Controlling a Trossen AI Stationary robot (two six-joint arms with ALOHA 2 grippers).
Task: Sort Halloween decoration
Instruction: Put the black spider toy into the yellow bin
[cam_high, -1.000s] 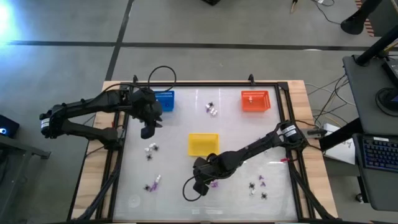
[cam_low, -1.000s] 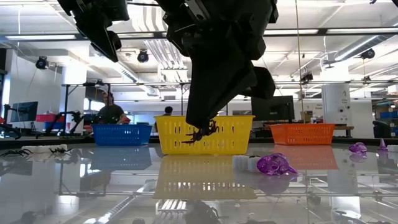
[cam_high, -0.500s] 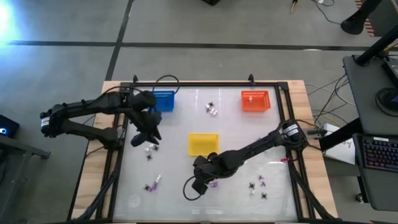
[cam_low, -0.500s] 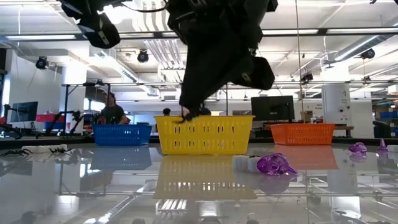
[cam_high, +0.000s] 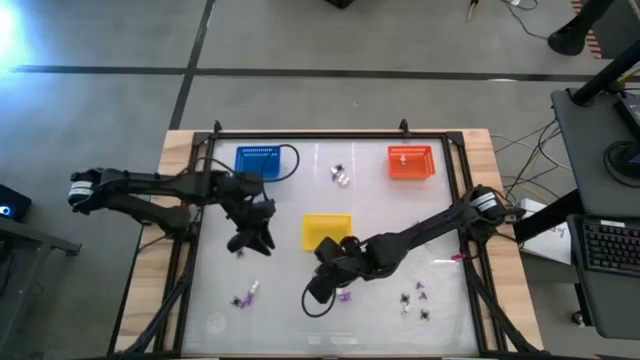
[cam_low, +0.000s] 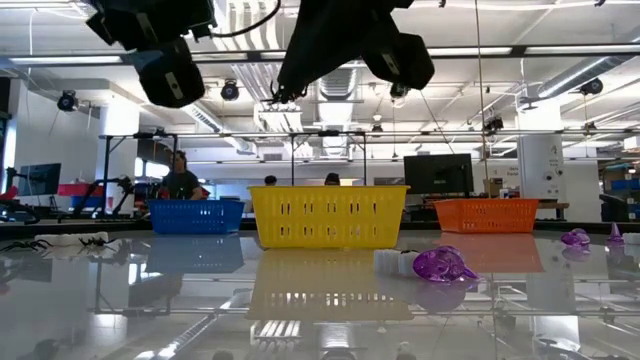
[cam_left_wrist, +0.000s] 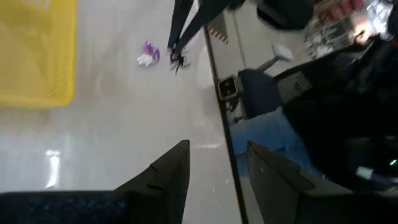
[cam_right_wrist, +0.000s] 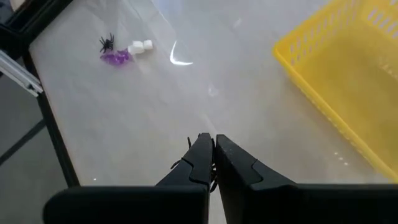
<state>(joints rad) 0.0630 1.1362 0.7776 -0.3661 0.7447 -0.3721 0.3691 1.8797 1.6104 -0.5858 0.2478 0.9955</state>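
black spider pinched in right gripper, orientation unclear

Three baskets on the table: one far left, one far right, one central; toy pieces scattered nearer.

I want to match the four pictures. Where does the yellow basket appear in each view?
High view: yellow basket near the table's middle, with the orange basket farther back on the right.
Low view: yellow basket at centre, between the blue basket and the orange one.
Left wrist view: at the upper left corner.
Right wrist view: at the right edge.
Shared landmark: the small spider, purple and white cluster, also in the high view.
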